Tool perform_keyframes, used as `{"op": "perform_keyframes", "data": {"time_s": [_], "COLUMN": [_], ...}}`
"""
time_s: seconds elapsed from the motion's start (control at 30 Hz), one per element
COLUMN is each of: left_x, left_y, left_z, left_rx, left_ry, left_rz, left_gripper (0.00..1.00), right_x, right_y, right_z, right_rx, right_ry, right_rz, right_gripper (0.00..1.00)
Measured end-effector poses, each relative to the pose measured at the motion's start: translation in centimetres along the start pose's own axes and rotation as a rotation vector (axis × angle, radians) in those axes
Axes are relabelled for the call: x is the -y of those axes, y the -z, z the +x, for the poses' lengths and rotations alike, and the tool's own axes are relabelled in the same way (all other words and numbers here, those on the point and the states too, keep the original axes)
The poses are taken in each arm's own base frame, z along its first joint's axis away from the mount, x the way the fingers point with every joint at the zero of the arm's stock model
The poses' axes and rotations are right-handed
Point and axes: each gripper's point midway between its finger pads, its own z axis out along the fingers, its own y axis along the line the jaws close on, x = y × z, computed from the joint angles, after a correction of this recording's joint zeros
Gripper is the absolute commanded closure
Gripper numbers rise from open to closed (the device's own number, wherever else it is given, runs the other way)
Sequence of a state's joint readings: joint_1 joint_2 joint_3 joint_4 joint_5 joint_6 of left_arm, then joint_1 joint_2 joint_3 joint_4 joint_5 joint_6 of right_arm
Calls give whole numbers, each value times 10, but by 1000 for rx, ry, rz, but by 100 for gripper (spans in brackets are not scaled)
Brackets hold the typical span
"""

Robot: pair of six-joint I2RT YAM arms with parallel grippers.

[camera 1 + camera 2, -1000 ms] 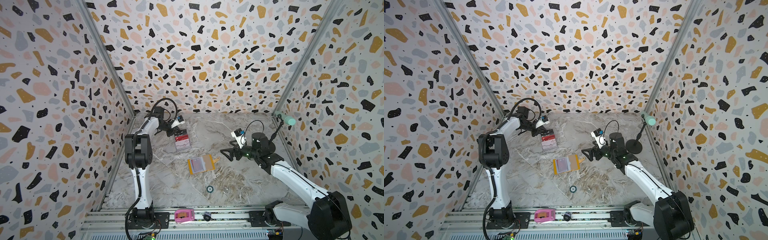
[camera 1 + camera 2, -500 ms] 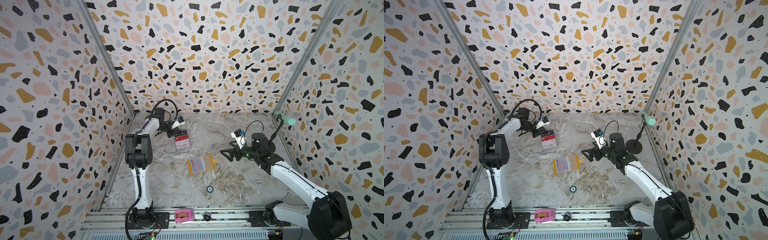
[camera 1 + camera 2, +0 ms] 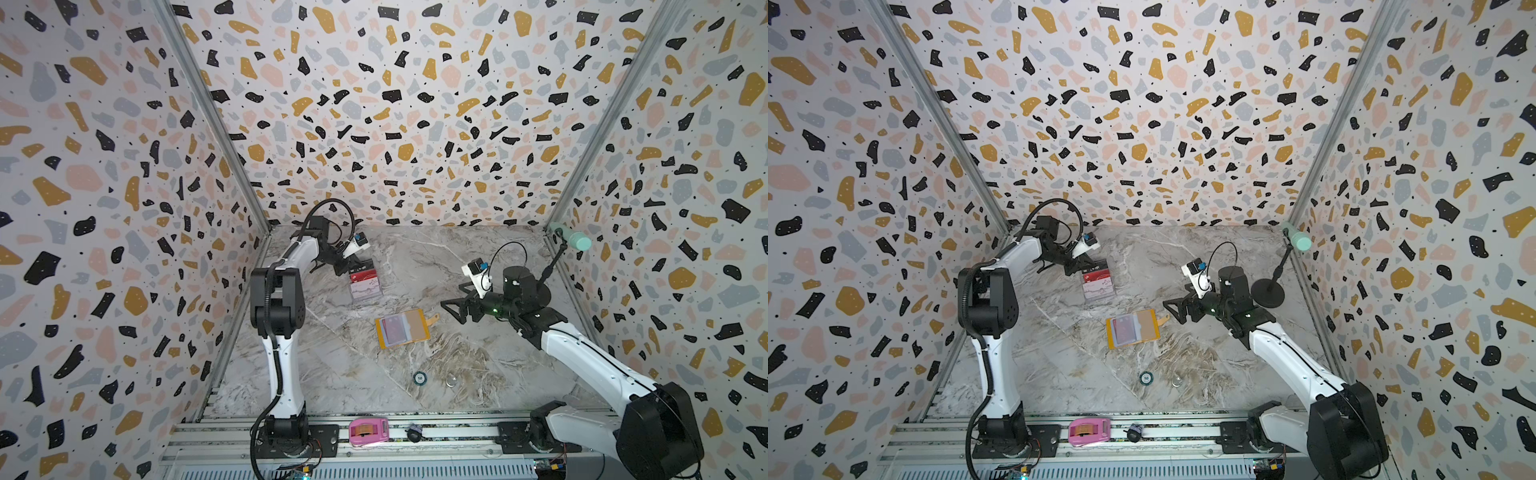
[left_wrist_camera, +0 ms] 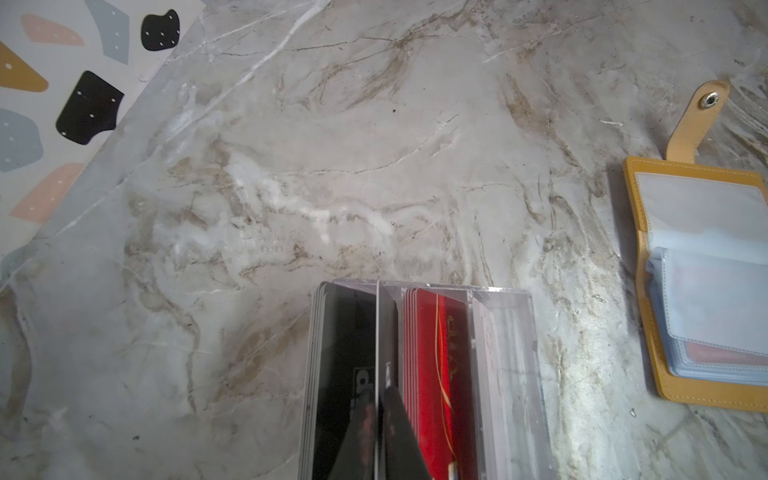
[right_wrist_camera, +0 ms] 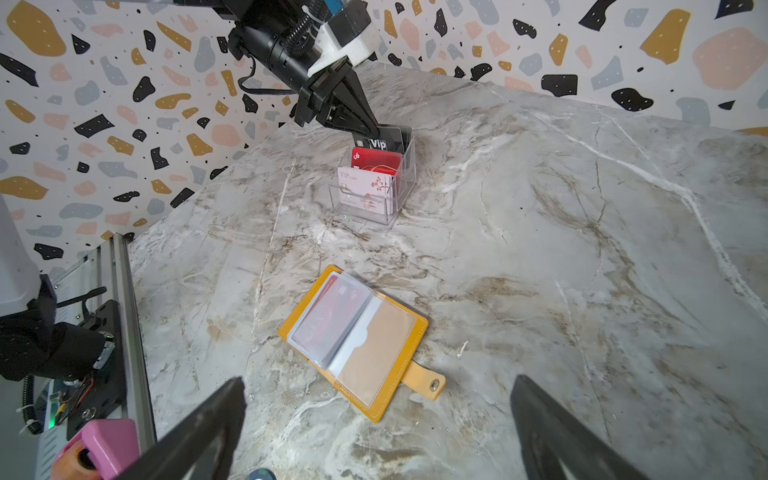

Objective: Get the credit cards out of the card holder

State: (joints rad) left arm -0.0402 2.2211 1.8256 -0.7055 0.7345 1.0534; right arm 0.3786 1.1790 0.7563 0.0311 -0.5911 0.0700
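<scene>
Marble-patterned tabletop [image 3: 436,266] within terrazzo-print walls [image 3: 374,104]; left gripper [image 5: 374,126] pinches black Vip card [image 5: 384,141] in far-left acrylic card stand [image 5: 365,212]; right gripper [image 3: 455,311] spread beside mustard card holder [image 3: 415,322]

Clear acrylic stand [image 3: 368,295] back-left; chip [image 3: 420,377] & pink box [image 3: 368,431] at front.

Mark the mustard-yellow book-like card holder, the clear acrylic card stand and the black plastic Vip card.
mustard-yellow card holder [image 5: 384,349]: right wrist view, tan inner panel.
clear acrylic card stand [image 5: 363,219]: right wrist view, front base wall.
black Vip card [image 5: 394,140]: right wrist view, face beside the lettering.
</scene>
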Motion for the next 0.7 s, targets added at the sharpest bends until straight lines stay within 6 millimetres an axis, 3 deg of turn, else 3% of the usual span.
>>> {"op": "perform_keyframes", "data": {"time_s": [0.7], "left_x": [-5], "left_y": [4], "left_z": [-4], "left_rx": [3], "left_ry": [17], "left_rz": [-31], "left_gripper": [72], "right_x": [1], "right_y": [2], "right_z": [-2], "right_rx": [7], "right_ry": [2], "right_rz": [8], "right_gripper": [0]}}
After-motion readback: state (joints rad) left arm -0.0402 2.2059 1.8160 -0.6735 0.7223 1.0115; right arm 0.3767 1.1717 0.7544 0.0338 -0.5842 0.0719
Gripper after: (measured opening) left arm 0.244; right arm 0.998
